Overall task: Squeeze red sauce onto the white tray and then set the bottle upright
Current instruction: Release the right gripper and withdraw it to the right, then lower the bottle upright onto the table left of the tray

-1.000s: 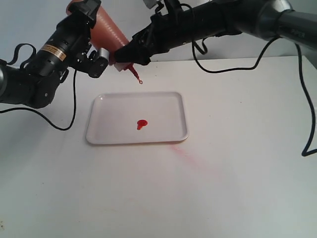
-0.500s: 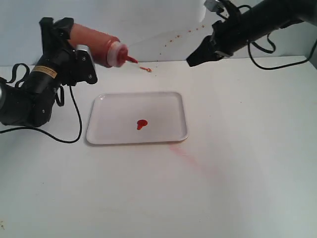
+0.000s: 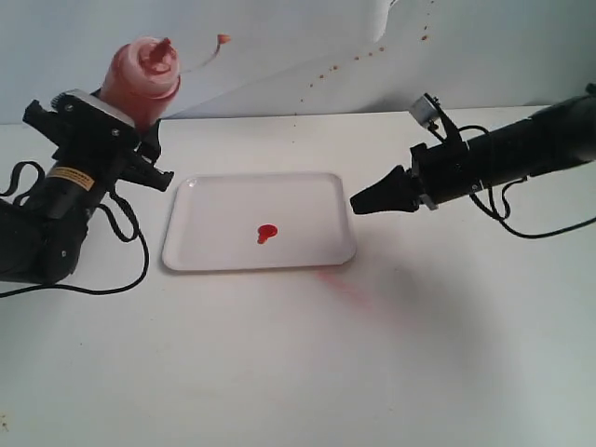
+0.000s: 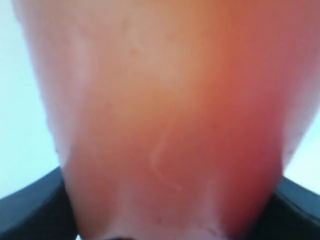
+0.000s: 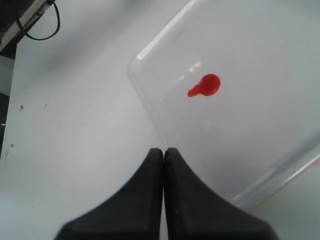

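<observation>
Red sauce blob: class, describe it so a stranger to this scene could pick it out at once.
On the white table lies a flat rectangular white plastic tray with rounded corners. Near its middle sits a small glossy bright-red sauce blob. Unlike the faint pink smear on the table off the tray's corner, it is vivid and inside the rim.

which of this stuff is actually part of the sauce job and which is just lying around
Part of the job:
bottle
white tray
red sauce, on the tray

Just lying about:
pale pink smear beside the tray
black cable
small specks on the wall
</observation>
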Motion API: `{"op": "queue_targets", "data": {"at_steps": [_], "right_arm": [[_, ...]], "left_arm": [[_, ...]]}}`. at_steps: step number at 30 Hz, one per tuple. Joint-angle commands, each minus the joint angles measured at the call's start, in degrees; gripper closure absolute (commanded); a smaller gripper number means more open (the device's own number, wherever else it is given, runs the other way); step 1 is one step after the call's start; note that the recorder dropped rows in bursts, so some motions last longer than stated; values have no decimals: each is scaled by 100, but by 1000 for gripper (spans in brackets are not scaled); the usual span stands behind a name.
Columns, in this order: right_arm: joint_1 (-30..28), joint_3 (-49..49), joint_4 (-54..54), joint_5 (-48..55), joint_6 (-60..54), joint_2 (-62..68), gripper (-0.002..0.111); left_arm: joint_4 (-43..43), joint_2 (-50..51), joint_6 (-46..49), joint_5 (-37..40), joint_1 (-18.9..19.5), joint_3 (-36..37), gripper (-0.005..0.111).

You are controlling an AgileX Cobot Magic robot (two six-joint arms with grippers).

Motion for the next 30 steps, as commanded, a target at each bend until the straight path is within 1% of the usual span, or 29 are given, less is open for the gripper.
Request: {"op": "queue_targets", "data": {"at_steps": [1,2,5,7,9,12,14,19,20,21,22,24,27,30], "right_arm": [[5,776,544,-233,-1235,-596,108],[5,945,659,-303,-1464,-746,108],[5,1420,1129,-428,-2171,-1196,108],[5,1761,1450,-428,-2652,-1517,108],[5,2071,1801,-507,-3002,-1765,108],[5,2511,2407,-744,-3680,-2151,108],[5,2608,2689,-1079,-3680,-2281,108],[20,2584,2810,-1078,-3665,-2326,108],[20,2584,2810,-862,-3665,-2326,108],[20,2569,2810,-703,-3665,-2326,108],[20,2472,2810,-472,-3665,-2326,108],[20,2364,2810,-266,-3665,-2326,108],[20,2364,2810,-43,-3665,-2326,108],[20,2364,2810,-32,-3665,-2326,108]], "left_arm": [[529,-556,-1362,-317,-2,553,107],[618,-731,-1713,-317,-2,745,107],[757,-1144,-2359,-342,-2,1381,107],[834,-1423,-2746,-552,-2,1804,107],[1193,-1627,-3196,-552,104,2220,107],[2114,-1930,-3877,-552,488,2668,107],[2837,-2061,-4219,-552,814,2858,107],[4444,-2124,-4814,-552,1517,2940,107],[5126,-2124,-5076,-552,1737,2925,107],[5370,-2124,-5088,-552,1816,2925,107],[5992,-2112,-5208,-552,1911,2925,107],[6324,-2046,-5211,-552,1926,2925,107],[6376,-1927,-5224,-552,1926,2772,107],[6870,-1711,-5407,-552,1926,2702,107]]}}
